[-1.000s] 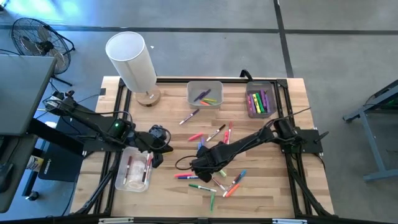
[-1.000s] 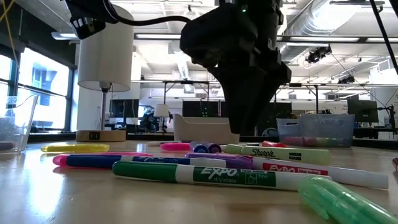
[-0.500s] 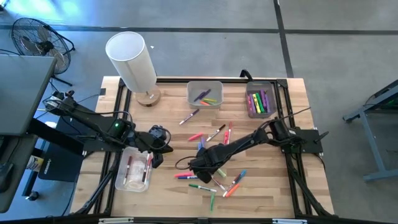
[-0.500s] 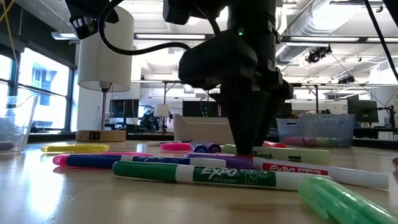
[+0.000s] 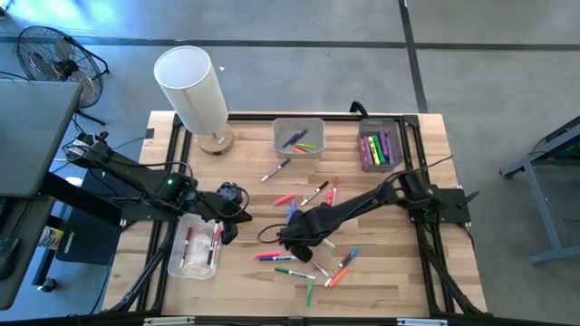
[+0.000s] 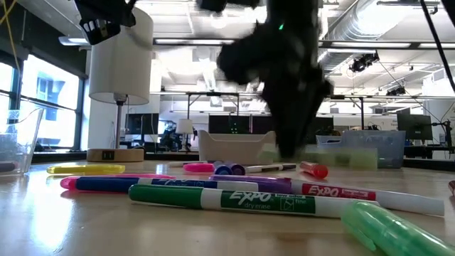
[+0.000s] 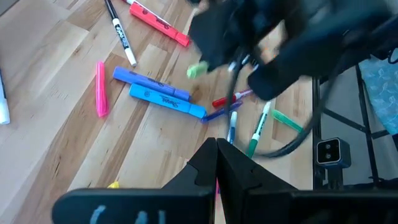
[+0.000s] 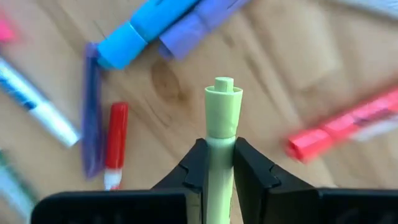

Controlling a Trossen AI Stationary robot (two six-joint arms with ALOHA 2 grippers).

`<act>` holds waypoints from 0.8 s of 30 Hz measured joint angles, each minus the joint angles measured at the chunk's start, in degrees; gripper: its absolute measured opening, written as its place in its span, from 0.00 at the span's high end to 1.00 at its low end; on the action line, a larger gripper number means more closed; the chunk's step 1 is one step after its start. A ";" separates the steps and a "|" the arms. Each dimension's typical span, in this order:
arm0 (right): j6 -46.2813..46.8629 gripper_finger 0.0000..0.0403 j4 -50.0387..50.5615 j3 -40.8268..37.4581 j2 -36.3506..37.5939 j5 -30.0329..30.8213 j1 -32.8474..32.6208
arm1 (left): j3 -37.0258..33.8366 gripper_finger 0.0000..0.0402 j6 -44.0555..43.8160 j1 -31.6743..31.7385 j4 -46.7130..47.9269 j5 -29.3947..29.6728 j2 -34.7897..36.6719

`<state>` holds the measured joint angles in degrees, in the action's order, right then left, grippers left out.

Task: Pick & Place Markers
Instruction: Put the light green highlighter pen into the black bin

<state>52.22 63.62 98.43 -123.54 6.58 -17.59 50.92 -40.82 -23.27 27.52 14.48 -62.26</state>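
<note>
From above, the right gripper (image 5: 297, 241) sat low over the scatter of markers (image 5: 313, 263) in the near middle of the table (image 5: 245, 272). A second earlier it had been in nearly the same low spot; it had since shifted a little. The left gripper (image 5: 228, 226) waited near the left edge, over a clear bin (image 5: 195, 246) with a few markers already in it. Two more bins stood at the far side, one (image 5: 298, 136) partly filled and one (image 5: 380, 148) fuller.

At table height, the right arm was a dark blur, and a pale green marker (image 6: 352, 158) smeared beneath it, apparently lifted clear of the wood. The Sharpie-marked barrel that had lain there half a second before was gone from its spot, while the green Expo marker (image 6: 234, 199) in front had not moved.

The left wrist camera showed that arm's own fingers (image 7: 205, 165) pressed together on nothing, and farther off the right arm with a light green tip (image 7: 198, 70) sticking out from under it.

Only the right wrist camera made the grip plain: its fingers (image 8: 200, 163) were clamped on the light green marker's barrel, the capped end pointing away, with blue (image 8: 146, 28), purple and red (image 8: 115, 143) markers lying loose on the table beyond. I took the pick as made, leaving the carry to a bin.
</note>
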 joint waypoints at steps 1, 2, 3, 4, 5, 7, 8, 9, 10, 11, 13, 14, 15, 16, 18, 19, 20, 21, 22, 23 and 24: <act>0.22 0.90 1.09 0.02 1.52 0.95 -0.23 | 0.00 1.00 0.02 0.00 -0.01 0.00 0.00; 0.39 0.90 2.22 0.02 3.34 2.54 -0.59 | 0.00 1.00 0.01 0.00 -0.03 0.01 0.00; 0.79 0.90 3.36 0.02 5.19 4.75 -0.94 | 0.00 1.00 0.02 0.00 -0.06 0.02 0.00; 1.43 0.90 4.57 0.02 7.28 6.97 -1.32 | 0.00 1.00 0.01 0.00 -0.06 0.03 0.00; 1.74 0.90 5.69 0.02 9.44 9.41 -1.53 | 0.00 1.00 0.02 0.02 -0.20 0.20 0.00; 2.32 0.90 7.93 0.05 13.98 14.05 -1.58 | 0.00 1.00 0.00 0.02 -0.73 1.32 0.00; 2.77 0.90 9.34 0.09 16.23 16.67 -1.48 | 0.00 1.00 0.00 0.02 -0.87 1.96 0.00; 2.91 0.90 10.85 0.09 18.34 19.32 -1.16 | 0.00 1.00 0.00 0.02 -0.95 2.63 0.00; 2.91 0.90 12.37 0.09 20.34 21.59 -0.68 | 0.00 1.00 0.00 0.02 -0.95 3.10 0.00; 2.88 0.90 13.79 0.09 22.35 23.44 -0.10 | 0.00 1.00 0.00 0.02 -0.97 3.81 0.00; 2.80 0.90 16.57 0.09 26.05 26.96 1.42 | 0.00 1.00 -0.28 0.02 -1.00 5.13 0.00; 2.47 0.90 18.16 0.09 27.80 28.44 2.35 | 0.00 1.00 -0.59 0.02 -1.02 5.72 0.00; 1.62 0.90 19.00 -0.21 29.46 29.63 3.34 | 0.00 1.00 -1.19 0.02 -1.02 6.17 0.00; 0.48 0.90 18.80 -1.42 31.71 30.51 4.63 | 0.00 1.00 -1.70 0.02 -1.00 6.88 0.00; -1.87 0.90 16.47 -6.04 36.60 30.52 7.70 | 0.00 1.00 -2.44 0.02 -1.02 7.78 0.00; -3.12 0.90 14.53 -9.25 39.50 30.35 9.63 | 0.00 1.00 -2.83 0.02 -1.02 8.54 0.00; -4.35 0.90 12.13 -12.84 42.32 30.09 11.76 | 0.00 1.00 -3.03 0.02 -1.02 9.18 0.00; -5.65 0.90 9.84 -16.45 45.25 29.79 14.19 | 0.00 1.00 -3.31 0.03 -1.02 10.16 0.00; -7.03 0.90 7.53 -20.09 47.94 29.19 16.83 | 0.00 1.00 -3.73 0.03 -1.04 11.03 0.00; -8.51 0.90 5.24 -23.38 50.58 28.15 19.77 | 0.00 1.00 -4.40 0.04 -1.04 12.05 0.00; -10.23 0.90 2.66 -26.45 53.02 26.82 22.92 | 0.00 1.00 -4.82 0.04 -1.08 13.22 0.00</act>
<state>41.99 66.28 71.98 -70.52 33.40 5.32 50.92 -45.64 -23.22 26.44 27.70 -62.26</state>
